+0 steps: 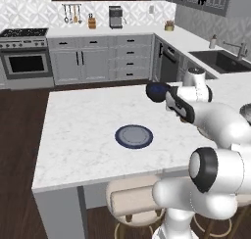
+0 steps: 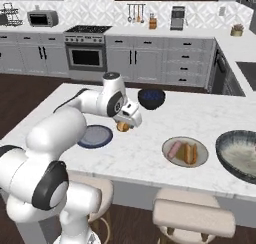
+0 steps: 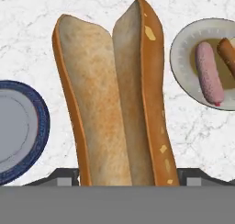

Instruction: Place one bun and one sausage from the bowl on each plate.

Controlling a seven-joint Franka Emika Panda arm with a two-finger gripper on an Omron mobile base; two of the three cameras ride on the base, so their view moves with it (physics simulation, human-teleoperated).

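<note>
My gripper (image 2: 123, 125) is shut on a golden-brown split bun (image 3: 114, 103) and hangs over the marble island. The bun (image 2: 122, 127) stands between the two plates. To one side lies the blue-rimmed plate (image 2: 96, 136) with a bare grey centre (image 1: 134, 136), also seen as the blue-rimmed plate (image 3: 18, 131) in the hand view. On the other side, the beige plate (image 2: 200, 161) carries a pink sausage (image 2: 174, 149) and another bun (image 2: 190, 153). The hand view shows that beige plate (image 3: 182, 58) with its sausage (image 3: 209, 74). The wide dark-rimmed bowl (image 2: 237, 155) sits at the island's right end.
A small dark blue bowl (image 2: 151, 98) stands on the island behind the gripper. Two round stools (image 2: 192, 215) are tucked under the island's near edge. A sink (image 1: 223, 60) is set into the counter at the right.
</note>
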